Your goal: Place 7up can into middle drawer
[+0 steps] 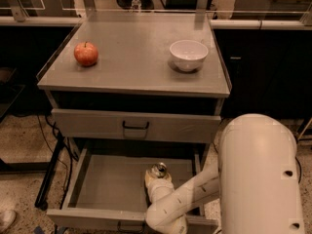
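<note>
Upright 7up can (158, 169), at the gripper (156, 177), inside open middle drawer (109, 183).

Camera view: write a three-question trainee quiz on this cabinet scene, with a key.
1. True or false: the white bowl and the apple both sit on the cabinet top.
2. Pick one. Where is the gripper? A: on the cabinet top. B: inside the open middle drawer, at the 7up can. C: above the white bowl.
3. Fill in: the upper drawer is ____.

Key: 1 true; 2 B; 3 closed.
</note>
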{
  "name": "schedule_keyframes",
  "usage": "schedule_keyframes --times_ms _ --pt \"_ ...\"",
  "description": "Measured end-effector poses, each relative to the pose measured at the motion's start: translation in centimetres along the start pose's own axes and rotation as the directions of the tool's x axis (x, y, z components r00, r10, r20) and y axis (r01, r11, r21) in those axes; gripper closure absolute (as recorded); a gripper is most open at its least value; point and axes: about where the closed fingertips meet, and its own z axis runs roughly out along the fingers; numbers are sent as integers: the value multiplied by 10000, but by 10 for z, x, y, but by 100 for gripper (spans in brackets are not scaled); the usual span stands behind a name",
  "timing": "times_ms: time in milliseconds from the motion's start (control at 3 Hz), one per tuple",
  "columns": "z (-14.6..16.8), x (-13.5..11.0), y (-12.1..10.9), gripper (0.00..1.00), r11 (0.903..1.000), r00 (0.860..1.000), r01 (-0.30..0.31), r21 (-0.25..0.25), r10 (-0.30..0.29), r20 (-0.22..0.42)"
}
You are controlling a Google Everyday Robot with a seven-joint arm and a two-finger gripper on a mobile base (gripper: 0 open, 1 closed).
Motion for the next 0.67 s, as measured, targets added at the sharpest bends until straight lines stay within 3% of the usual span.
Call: schedule_keyframes --times_ms 667 --pt "9 -13 -9 100 9972 9982 159 736 -201 562"
